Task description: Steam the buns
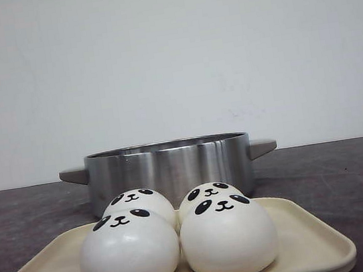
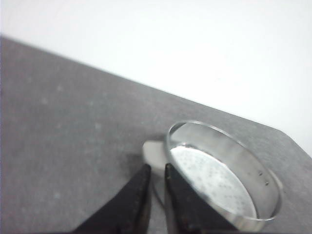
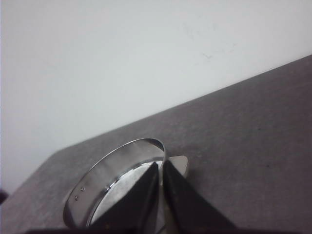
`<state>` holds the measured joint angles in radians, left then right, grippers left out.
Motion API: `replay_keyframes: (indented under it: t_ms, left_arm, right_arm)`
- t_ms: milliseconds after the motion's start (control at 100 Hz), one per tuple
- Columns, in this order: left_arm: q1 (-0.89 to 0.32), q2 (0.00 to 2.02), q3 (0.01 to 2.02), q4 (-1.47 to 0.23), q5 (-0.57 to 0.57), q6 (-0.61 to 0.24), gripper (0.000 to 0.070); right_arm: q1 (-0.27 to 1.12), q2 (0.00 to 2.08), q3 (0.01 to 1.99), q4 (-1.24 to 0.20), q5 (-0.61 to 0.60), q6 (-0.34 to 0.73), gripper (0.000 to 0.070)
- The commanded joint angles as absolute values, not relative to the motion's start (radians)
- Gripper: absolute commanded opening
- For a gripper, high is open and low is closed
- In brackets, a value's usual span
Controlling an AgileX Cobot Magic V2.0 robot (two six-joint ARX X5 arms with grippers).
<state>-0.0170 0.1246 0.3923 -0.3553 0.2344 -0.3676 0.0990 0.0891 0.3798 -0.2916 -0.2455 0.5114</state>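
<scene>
Several white panda-faced buns (image 1: pixel 129 255) sit close together on a cream tray (image 1: pixel 310 233) at the front of the table. Behind the tray stands a steel pot (image 1: pixel 169 168) with grey side handles. No gripper shows in the front view. In the left wrist view my left gripper (image 2: pixel 157 168) hovers shut by the pot's handle (image 2: pixel 155 152), holding nothing. A perforated steaming plate (image 2: pixel 209 183) lies inside the pot. In the right wrist view my right gripper (image 3: pixel 161 165) is shut and empty, over the pot's rim beside the other handle (image 3: pixel 181 163).
The dark grey tabletop (image 1: pixel 349 173) spreads on both sides of the pot and tray. A plain white wall (image 1: pixel 170 56) rises behind the table's far edge.
</scene>
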Motion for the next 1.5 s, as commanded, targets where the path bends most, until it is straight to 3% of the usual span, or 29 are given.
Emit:
replay_keyframes:
  t_ms: [0, 90, 180, 240, 290, 360, 390, 460, 700, 890, 1050, 1230, 1490]
  left_arm:
    - [-0.019, 0.214, 0.511, -0.393, 0.237, -0.287, 0.0004]
    - [-0.028, 0.331, 0.652, -0.442, 0.238, -0.273, 0.0003]
    - [-0.033, 0.418, 0.769, -0.474, 0.250, -0.273, 0.0007]
    - [-0.033, 0.454, 0.826, -0.483, 0.265, -0.273, 0.0075]
    - [-0.033, 0.469, 0.854, -0.487, 0.279, -0.273, 0.0176]
    - [-0.039, 0.475, 0.878, -0.484, 0.307, -0.274, 0.0392]
    - [-0.043, 0.474, 0.880, -0.481, 0.313, -0.274, 0.0459]
    - [-0.053, 0.467, 0.880, -0.488, 0.316, -0.274, 0.0516]
    - [-0.122, 0.463, 0.880, -0.582, 0.314, -0.260, 0.0515]
    - [-0.160, 0.463, 0.880, -0.645, 0.314, -0.246, 0.0516]
    - [-0.193, 0.462, 0.880, -0.648, 0.314, -0.247, 0.0516]
    - [-0.219, 0.462, 0.880, -0.649, 0.315, -0.248, 0.0516]
    - [-0.255, 0.451, 0.880, -0.659, 0.315, -0.247, 0.0516]
  right_arm:
    - [0.101, 0.150, 0.514, -0.361, -0.222, 0.339, 0.0006]
    - [0.101, 0.251, 0.688, -0.456, -0.192, 0.255, 0.0006]
    - [0.101, 0.338, 0.830, -0.528, -0.218, 0.237, 0.0007]
    - [0.101, 0.379, 0.894, -0.540, -0.282, 0.257, 0.0024]
    - [0.101, 0.402, 0.928, -0.538, -0.352, 0.273, 0.0136]
    - [0.101, 0.425, 0.955, -0.530, -0.430, 0.285, 0.0428]
    - [0.101, 0.437, 0.963, -0.527, -0.449, 0.295, 0.0505]
    - [0.102, 0.465, 0.970, -0.525, -0.475, 0.309, 0.0508]
    - [0.163, 0.638, 1.012, -0.542, -0.460, 0.307, 0.0538]
    - [0.399, 0.855, 1.107, -0.639, -0.246, 0.311, 0.0538]
    - [0.630, 1.060, 1.162, -0.755, -0.081, 0.380, 0.0538]
    - [0.767, 1.277, 1.163, -0.783, -0.078, 0.518, 0.0537]
    - [0.820, 1.537, 1.163, -0.776, -0.075, 0.526, 0.0537]
